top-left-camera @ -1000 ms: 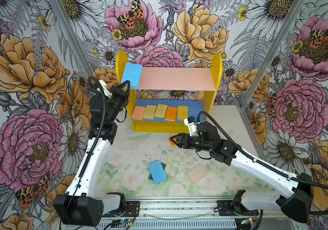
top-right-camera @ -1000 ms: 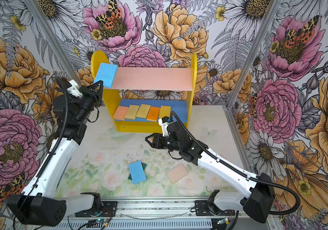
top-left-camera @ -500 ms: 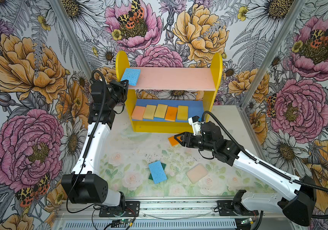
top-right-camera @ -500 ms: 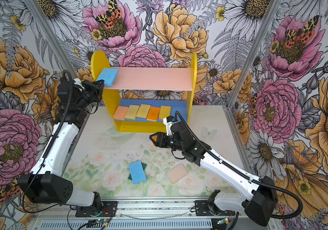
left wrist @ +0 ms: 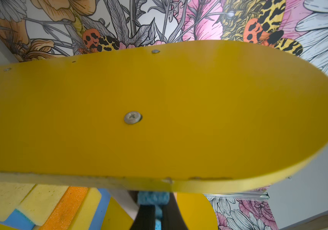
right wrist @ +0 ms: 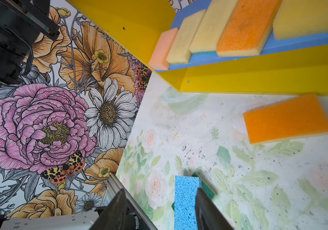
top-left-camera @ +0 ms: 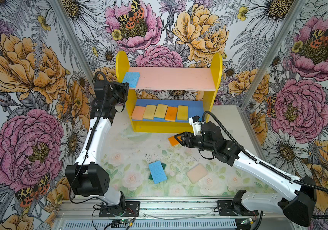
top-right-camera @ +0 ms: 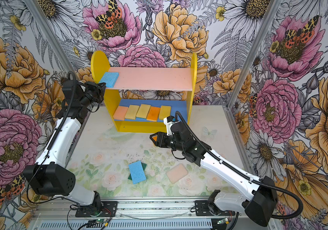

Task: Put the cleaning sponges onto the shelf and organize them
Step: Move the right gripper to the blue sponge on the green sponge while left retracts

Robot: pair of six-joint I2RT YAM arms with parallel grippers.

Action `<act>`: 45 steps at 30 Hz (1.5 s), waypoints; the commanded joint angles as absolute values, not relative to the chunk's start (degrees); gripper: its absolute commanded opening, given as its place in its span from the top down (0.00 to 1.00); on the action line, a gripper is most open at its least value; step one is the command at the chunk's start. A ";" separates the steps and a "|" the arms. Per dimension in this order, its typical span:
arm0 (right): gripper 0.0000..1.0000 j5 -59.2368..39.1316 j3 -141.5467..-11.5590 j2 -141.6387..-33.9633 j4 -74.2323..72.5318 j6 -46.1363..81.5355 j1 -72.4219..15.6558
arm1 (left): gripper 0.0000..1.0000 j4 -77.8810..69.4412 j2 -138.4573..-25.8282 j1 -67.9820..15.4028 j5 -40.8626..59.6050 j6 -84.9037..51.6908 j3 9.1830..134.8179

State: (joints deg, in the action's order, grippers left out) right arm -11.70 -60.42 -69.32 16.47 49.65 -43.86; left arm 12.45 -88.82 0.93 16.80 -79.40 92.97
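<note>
left end effector (top-left-camera: pixel 127 86) pinching blue sponge (top-left-camera: pixel 131 79) at front-left corner of shelf (top-left-camera: pixel 217 75) top, right end effector (top-left-camera: pixel 178 140) spread beside orange sponge (top-left-camera: pixel 172 141) before shelf, floral desk (top-left-camera: pixel 139 147) mostly open, flowered walls (top-left-camera: pixel 29 65) close around

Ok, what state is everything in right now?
Shelf: upright.
Row of five sponges: side by side on the blue board.
Top blue sponge: on the pink board's left end, overhanging.
Left gripper: shut on the top blue sponge.
Loose orange sponge: flat on the table.
Right gripper: open, empty, beside the loose orange sponge.
Table blue sponge: lying on a green sponge.
Green sponge: mostly covered.
Peach sponge: flat on the table.
</note>
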 commanded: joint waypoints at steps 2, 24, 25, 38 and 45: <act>0.43 -10.24 -59.92 -67.67 15.48 49.24 -43.84 | 0.81 13.78 -89.16 0.46 14.35 -80.08 95.17; 0.43 -9.36 -59.70 -66.90 15.52 50.19 -43.68 | 0.01 29.52 -88.59 1.35 14.89 -76.29 100.53; 0.43 -9.36 -59.61 -66.73 15.49 50.19 -43.74 | 0.01 29.83 -88.75 1.32 14.99 -76.31 100.56; 0.43 -13.32 -58.41 -67.47 15.77 49.74 -43.86 | 0.01 23.65 -81.76 0.99 19.31 -73.26 95.47; 0.43 -23.79 -62.23 -77.66 23.46 45.11 -45.10 | 0.01 20.82 -64.59 -1.65 26.98 -62.64 74.94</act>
